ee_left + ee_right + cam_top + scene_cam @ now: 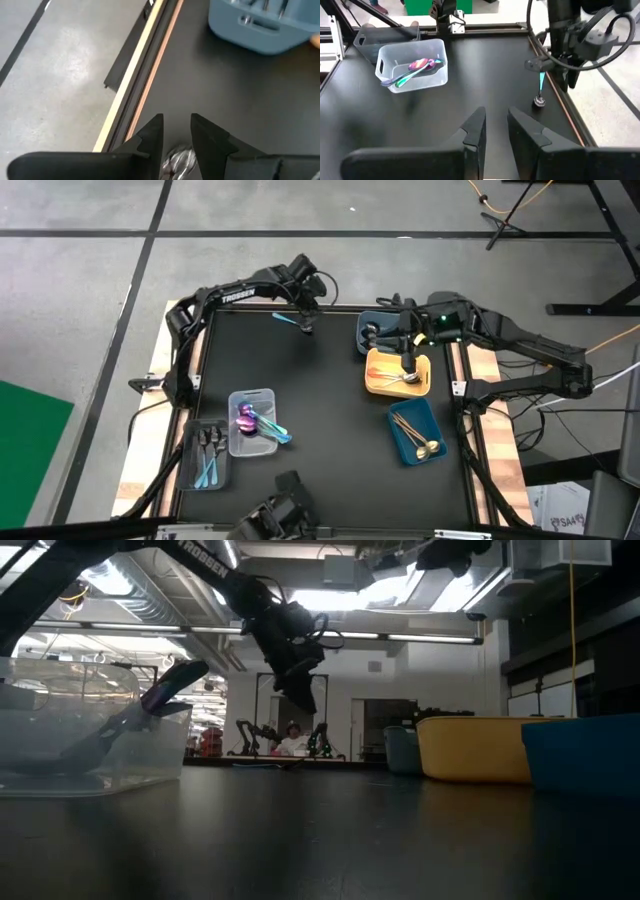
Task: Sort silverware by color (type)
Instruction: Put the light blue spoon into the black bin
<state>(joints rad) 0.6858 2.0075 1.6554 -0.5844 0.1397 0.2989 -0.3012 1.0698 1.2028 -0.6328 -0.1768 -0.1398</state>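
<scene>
A spoon with a teal handle and a silver bowl lies flat on the black table beside its far edge. My left gripper hovers above the spoon's bowl end, tilted downward and open. The bowl shows in the gap between the fingers, under them. The right wrist view shows the same spoon beneath the left arm. My right gripper hangs open over the yellow tray with nothing between its fingers. Other spoons lie sorted in trays.
A clear tray holds purple iridescent spoons, and the grey tray beside it forks with teal handles. A blue tray holds gold spoons, and a blue-grey tray stands at the far edge. The table's middle is bare.
</scene>
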